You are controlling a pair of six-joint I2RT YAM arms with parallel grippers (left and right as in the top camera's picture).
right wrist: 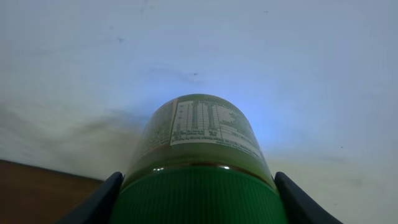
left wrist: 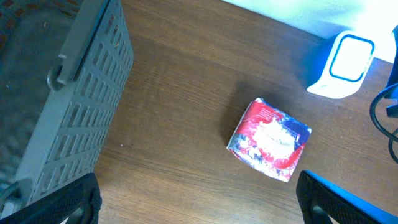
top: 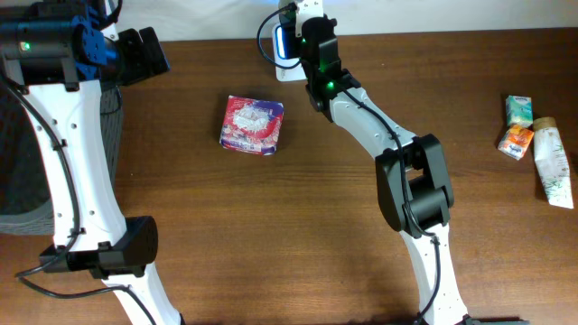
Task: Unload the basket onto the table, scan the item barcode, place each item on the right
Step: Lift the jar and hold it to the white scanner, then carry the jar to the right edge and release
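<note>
My right gripper (right wrist: 196, 202) is shut on a green bottle (right wrist: 199, 134), its fingers (right wrist: 102, 199) pressed on either side of the ribbed green cap. The bottle's printed label faces a pale wall lit with blue light. In the overhead view the right gripper (top: 305, 25) sits at the table's far edge, right beside the white scanner (top: 285, 45) with its blue glow; the bottle is hidden under the wrist there. My left gripper (top: 135, 56) hangs open at the far left, holding nothing. The scanner (left wrist: 343, 64) also shows in the left wrist view.
A red and blue packet (top: 253, 124) (left wrist: 269, 140) lies on the brown table left of the scanner. A grey slatted basket (left wrist: 68, 93) stands at the left edge. Two small packets (top: 517, 126) and a tube (top: 553, 162) lie at the far right.
</note>
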